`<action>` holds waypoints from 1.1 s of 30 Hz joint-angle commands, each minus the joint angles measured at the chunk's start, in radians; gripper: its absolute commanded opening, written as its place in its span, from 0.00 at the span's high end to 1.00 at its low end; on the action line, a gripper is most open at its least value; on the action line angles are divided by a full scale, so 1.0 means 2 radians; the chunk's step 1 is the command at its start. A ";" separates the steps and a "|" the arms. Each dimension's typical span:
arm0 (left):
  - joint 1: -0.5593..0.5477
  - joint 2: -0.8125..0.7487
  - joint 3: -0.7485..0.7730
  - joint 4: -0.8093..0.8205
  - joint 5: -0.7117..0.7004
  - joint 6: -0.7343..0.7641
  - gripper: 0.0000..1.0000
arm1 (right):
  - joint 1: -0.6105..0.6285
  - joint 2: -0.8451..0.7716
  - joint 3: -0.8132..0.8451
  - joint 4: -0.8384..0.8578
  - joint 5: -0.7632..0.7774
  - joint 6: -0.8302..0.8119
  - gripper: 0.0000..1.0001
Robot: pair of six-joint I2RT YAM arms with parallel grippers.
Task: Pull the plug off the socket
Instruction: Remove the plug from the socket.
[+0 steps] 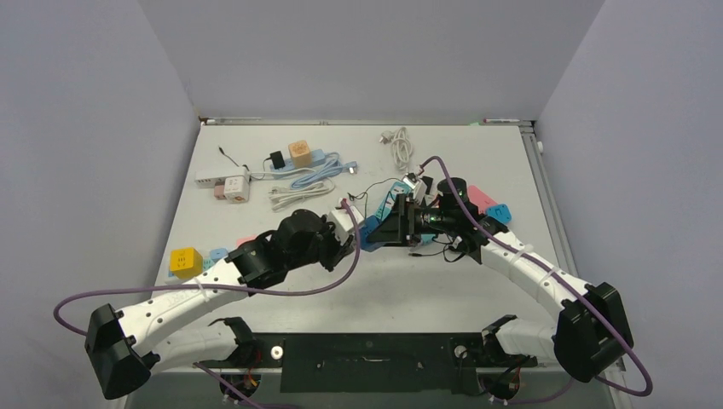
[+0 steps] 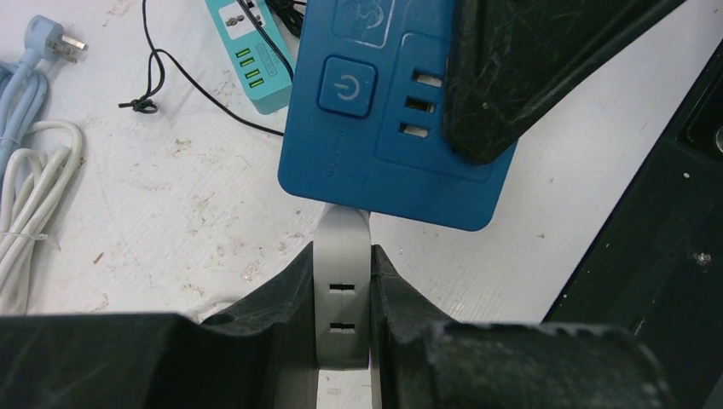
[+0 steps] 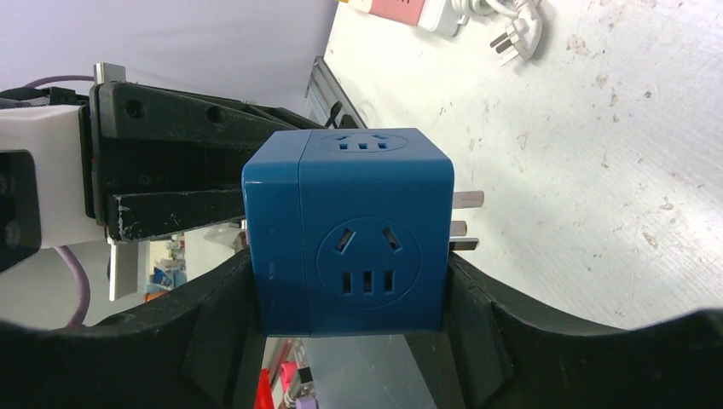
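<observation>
A blue cube socket (image 1: 372,230) is held above the table's middle, between both grippers. My right gripper (image 3: 349,277) is shut on its two sides; the cube's (image 3: 358,230) own metal prongs (image 3: 465,223) stick out to the right. A grey-white plug (image 2: 344,290) sits with its end against the cube's (image 2: 375,128) lower edge, no prongs showing. My left gripper (image 2: 344,260) is shut on this plug, one finger on each flat side. In the top view the left gripper (image 1: 343,228) meets the right gripper (image 1: 399,221) at the cube.
A teal power strip (image 2: 256,60) with a thin black cord lies beyond the cube, and white and pale blue cables (image 2: 30,196) lie left. More sockets and adapters sit at the back left (image 1: 298,153), a yellow cube (image 1: 185,261) front left, and pink and blue ones (image 1: 490,204) right.
</observation>
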 commanded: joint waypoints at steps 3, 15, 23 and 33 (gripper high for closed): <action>0.049 -0.009 0.029 -0.027 -0.075 -0.011 1.00 | -0.004 -0.029 -0.003 -0.042 0.038 -0.030 0.95; 0.073 -0.001 0.036 -0.036 -0.091 -0.040 1.00 | 0.052 -0.030 0.005 -0.028 0.061 -0.015 0.95; 0.079 -0.004 0.036 -0.033 -0.070 -0.037 1.00 | 0.055 -0.032 0.007 -0.027 0.071 -0.009 0.95; 0.045 -0.028 0.022 -0.019 -0.020 0.003 1.00 | 0.012 -0.024 -0.003 -0.022 0.057 -0.005 0.95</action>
